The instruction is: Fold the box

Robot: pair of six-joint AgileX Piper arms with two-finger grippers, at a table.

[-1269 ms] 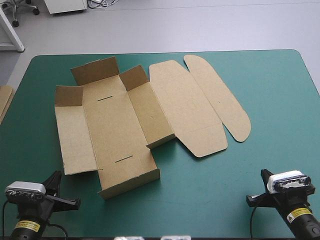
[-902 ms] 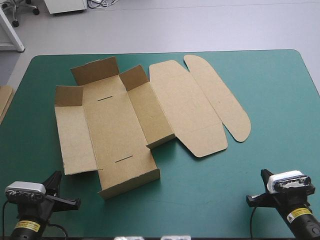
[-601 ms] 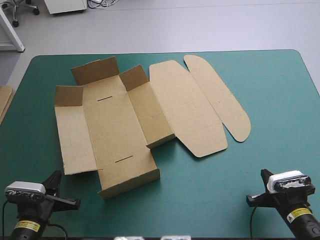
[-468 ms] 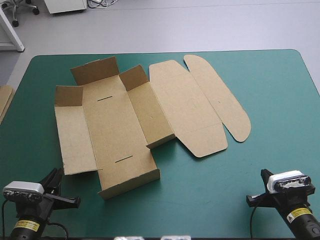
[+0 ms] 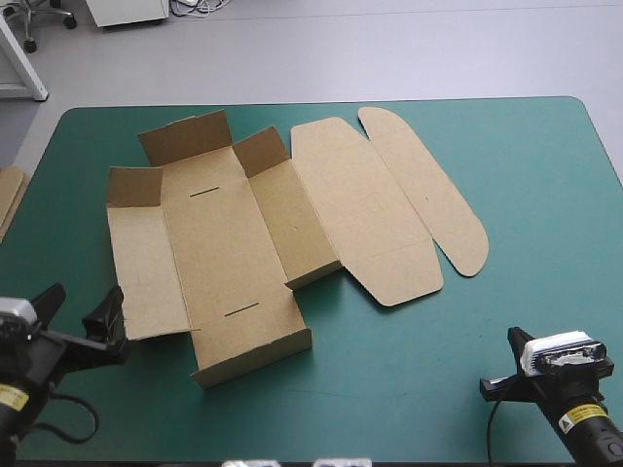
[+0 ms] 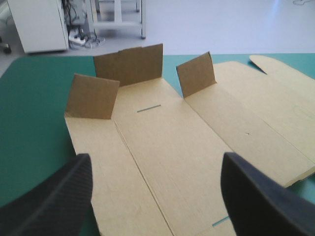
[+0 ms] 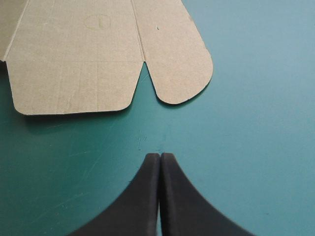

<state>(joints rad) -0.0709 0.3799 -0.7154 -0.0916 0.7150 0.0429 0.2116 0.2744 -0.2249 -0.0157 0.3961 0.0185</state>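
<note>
Compared with just before, only the left gripper (image 5: 81, 304) has moved: it has risen up from near the near left corner of the box (image 5: 234, 253), and its black fingers now stand wide apart, holding nothing. The box itself has not shifted. It lies on the left half of the table (image 5: 545, 195) as a cut brown sheet, mostly flat. At its far end three small flaps (image 6: 128, 64) stand upright, and the near end wall (image 5: 255, 352) and the right side wall (image 5: 297, 229) are a little raised. The left side panel (image 5: 146, 268) is flat, and so are the lid panel (image 5: 360, 209) and the rounded flap (image 5: 423, 190) on the right side of the box. In the left wrist view the open fingers frame the base and the left side panel, so I judge that this arm is preparing to take an edge there. The right gripper (image 7: 160, 156) is well apart from the box, near its rounded flap, with fingers pressed together and empty. The task seems to be at its beginning: no wall is raised fully or tucked, and the tray is not yet formed. Beyond the left side of the box, an edge of spare board (image 5: 8, 195) shows at the table's edge.
</note>
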